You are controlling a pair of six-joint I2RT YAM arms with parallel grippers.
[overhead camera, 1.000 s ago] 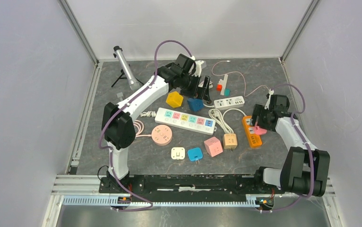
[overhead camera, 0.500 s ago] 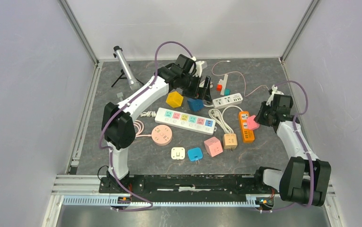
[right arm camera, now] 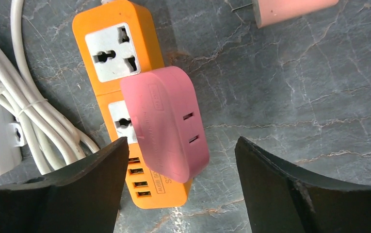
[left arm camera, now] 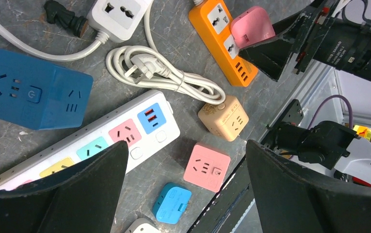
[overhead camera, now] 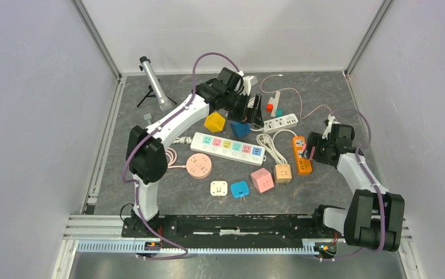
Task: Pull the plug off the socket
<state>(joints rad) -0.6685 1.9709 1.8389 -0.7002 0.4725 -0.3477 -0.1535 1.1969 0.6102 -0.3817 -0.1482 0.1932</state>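
Not much is legible from here. The pink plug [right arm camera: 166, 124] carries a small embossed label near its upper end, and the orange power strip [right arm camera: 120, 73] has fine print beside its USB ports. Both are too small for me to read. In the left wrist view there is white lettering on the black housing of the right arm [left arm camera: 353, 46], too angled to make out. The blue cube socket [left arm camera: 30, 94] shows a power symbol on its button.

The plug lies tilted across the strip's lower socket, overhanging the strip's right edge. Part of that socket's face shows beside it, and I cannot tell whether the pins are still in. My right claw [right arm camera: 181, 141] is spread wide with a finger on either side of the plug, neither touching it, gripping nothing. My left claw [left arm camera: 184, 145] is likewise wide open and empty, hanging over the far middle of the surface [overhead camera: 185, 197] and looking down on the pastel multi-socket strip [left arm camera: 125, 133].

Half a second ago the right claw was about as low and as near. It is still low over the strip, and the plug is hard to see under it in the top view. Over the full second the strip swung: its near end pointed rightward, and now it lies closer to straight. The left arm [overhead camera: 173, 119] has barely moved.

For room, there is bare surface right of the strip, up to the right wall [overhead camera: 417, 116]. On the left, the coiled white cable [right arm camera: 33, 121] lies just beside the strip. A pale pink adapter [right arm camera: 290, 7] with metal pins sits beyond the plug, well apart.
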